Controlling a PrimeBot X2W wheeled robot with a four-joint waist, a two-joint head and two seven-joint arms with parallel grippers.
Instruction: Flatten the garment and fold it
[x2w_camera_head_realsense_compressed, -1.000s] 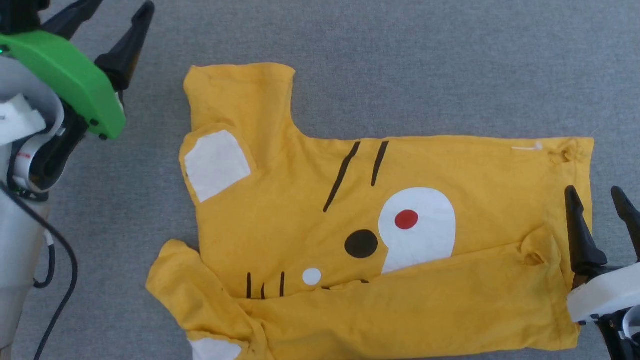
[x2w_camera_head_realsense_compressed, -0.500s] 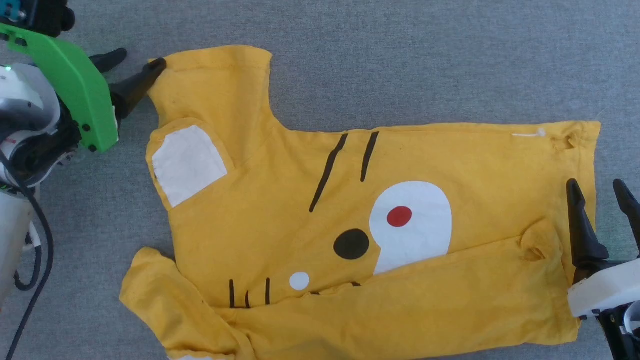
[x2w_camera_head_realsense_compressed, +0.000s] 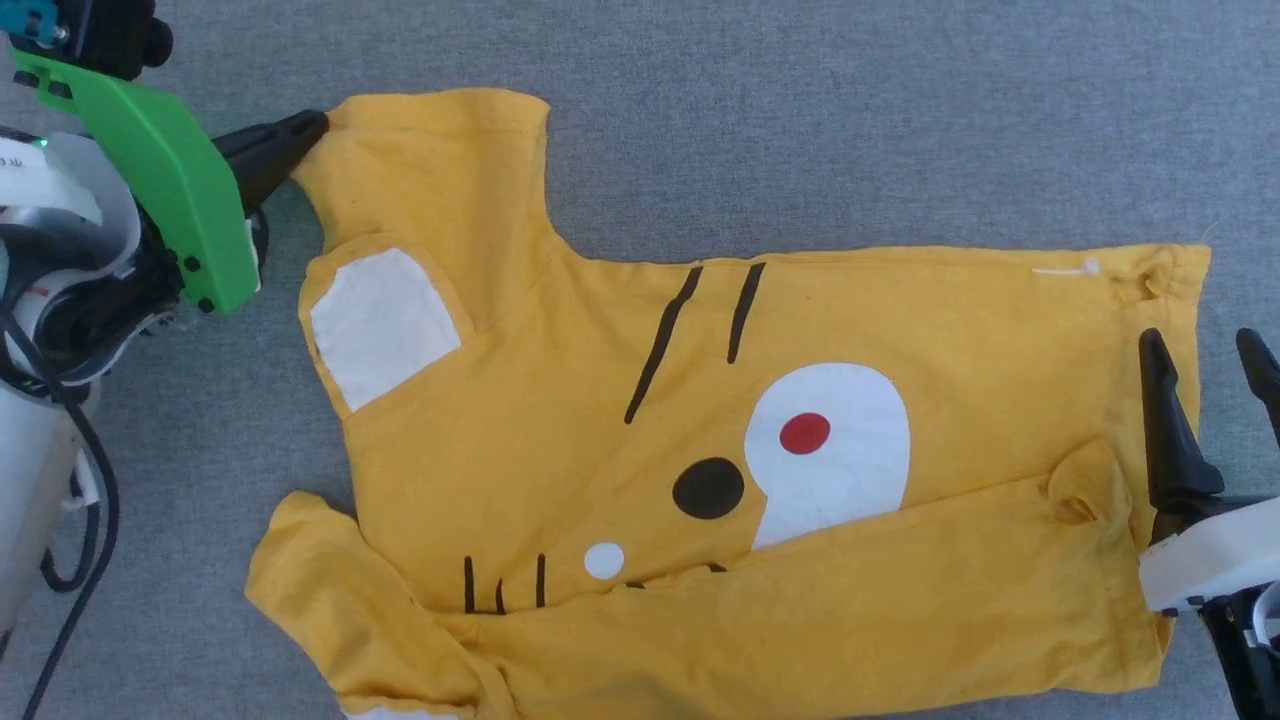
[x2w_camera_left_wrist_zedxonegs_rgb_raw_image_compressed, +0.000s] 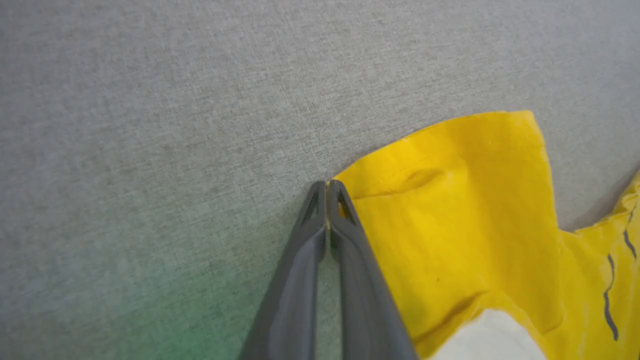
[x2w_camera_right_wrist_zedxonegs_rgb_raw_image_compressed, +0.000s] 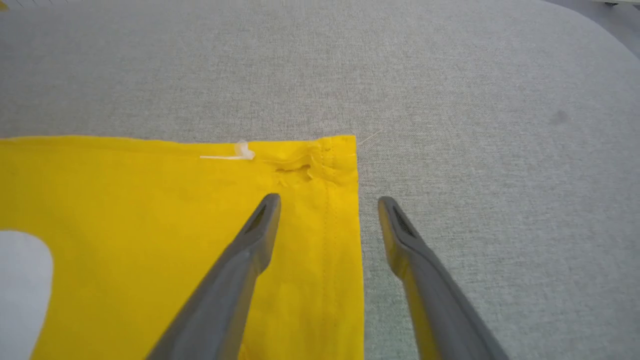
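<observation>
Two dark-fingered grippers flank a small bright yellow short-sleeved T-shirt (x2w_camera_head_realsense_compressed: 700, 450) printed with a cartoon face. It lies mostly flat across the middle of a grey woven fabric surface (x2w_camera_head_realsense_compressed: 850, 120), neck end toward 9 o'clock and hem toward 3 o'clock. At 10 o'clock the left gripper (x2w_camera_head_realsense_compressed: 312, 125) is closed, pinching only the very corner of the upper sleeve (x2w_camera_head_realsense_compressed: 440, 160); the left wrist view shows a mere sliver of yellow cloth between its tips. At 3 o'clock the right gripper (x2w_camera_head_realsense_compressed: 1200, 340) stands wide open and holds nothing, one finger over the hem (x2w_camera_head_realsense_compressed: 1185, 310) and the other over bare grey fabric. Along 6 o'clock the shirt's lower side is folded up over the print, and the second sleeve (x2w_camera_head_realsense_compressed: 320, 580) lies rumpled at 7 o'clock. Such a thin pinch may slip off once the sleeve is pulled taut. With the hem end unheld, a pull toward 9 o'clock could drag the whole shirt rather than smooth it. The open gripper, closing where it is, may catch one layer or miss the edge.
</observation>
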